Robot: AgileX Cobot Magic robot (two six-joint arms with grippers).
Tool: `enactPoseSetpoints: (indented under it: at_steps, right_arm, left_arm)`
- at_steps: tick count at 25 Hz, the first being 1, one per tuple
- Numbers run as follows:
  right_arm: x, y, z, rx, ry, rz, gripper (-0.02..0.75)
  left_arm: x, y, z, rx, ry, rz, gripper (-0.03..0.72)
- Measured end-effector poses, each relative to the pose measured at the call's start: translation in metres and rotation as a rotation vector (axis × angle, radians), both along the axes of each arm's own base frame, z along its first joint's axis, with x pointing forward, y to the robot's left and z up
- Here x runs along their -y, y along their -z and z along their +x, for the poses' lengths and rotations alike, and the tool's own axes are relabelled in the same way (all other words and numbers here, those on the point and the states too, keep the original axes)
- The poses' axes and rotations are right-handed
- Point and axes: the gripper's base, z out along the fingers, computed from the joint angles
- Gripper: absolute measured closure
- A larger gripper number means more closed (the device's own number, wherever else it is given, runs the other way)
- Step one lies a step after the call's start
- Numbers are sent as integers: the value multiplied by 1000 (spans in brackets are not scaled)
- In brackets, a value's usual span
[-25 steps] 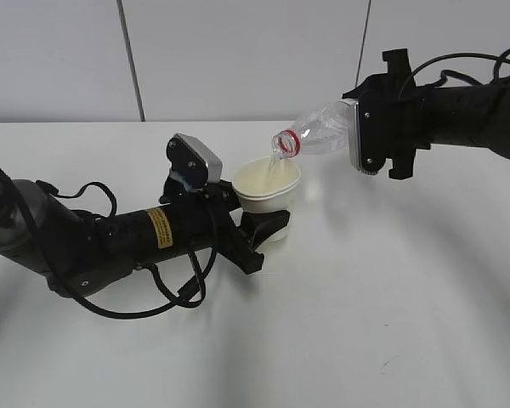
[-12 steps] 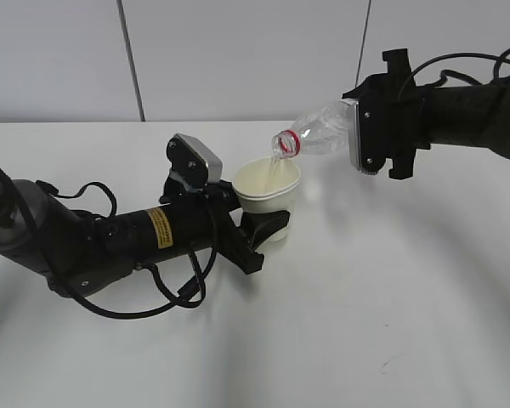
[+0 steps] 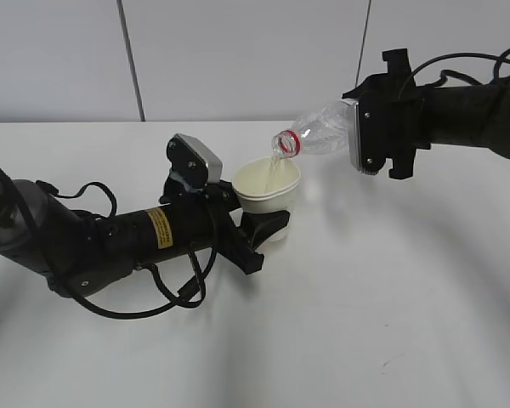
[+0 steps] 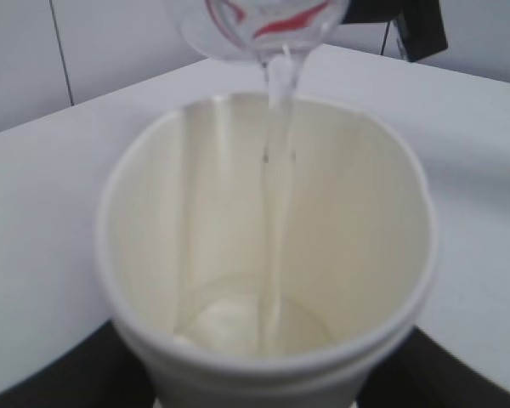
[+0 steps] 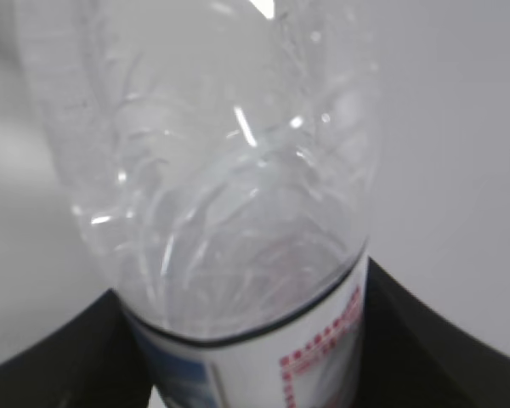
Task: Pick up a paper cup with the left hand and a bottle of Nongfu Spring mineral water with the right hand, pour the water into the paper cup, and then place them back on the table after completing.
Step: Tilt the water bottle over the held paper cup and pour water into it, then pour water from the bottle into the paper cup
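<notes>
My left gripper (image 3: 268, 228) is shut on a white paper cup (image 3: 268, 195) and holds it upright near the middle of the white table (image 3: 391, 297). The cup fills the left wrist view (image 4: 263, 255), black fingers (image 4: 42, 391) at both sides of its base. My right gripper (image 3: 357, 136) is shut on a clear plastic bottle (image 3: 319, 134) with a red neck ring, tilted mouth-down over the cup's rim. A thin stream of clear water (image 4: 276, 170) runs from the bottle mouth (image 4: 272, 34) into the cup, where a little water lies at the bottom. The bottle's body and label fill the right wrist view (image 5: 229, 187).
A grey wall with vertical seams (image 3: 130, 59) stands behind the table. Loose black cables (image 3: 153, 297) hang from the left arm onto the tabletop. Bare white tabletop lies in front and to the right of the cup.
</notes>
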Motion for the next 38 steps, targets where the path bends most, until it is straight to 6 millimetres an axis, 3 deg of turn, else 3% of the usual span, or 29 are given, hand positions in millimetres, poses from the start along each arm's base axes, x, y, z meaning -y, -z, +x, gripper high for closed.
enactPoseSetpoints:
  at_steps: [38]
  right_arm:
    - [0, 0, 0, 9, -9, -19, 297]
  left_arm:
    - [0, 2, 0, -7, 1, 7, 293]
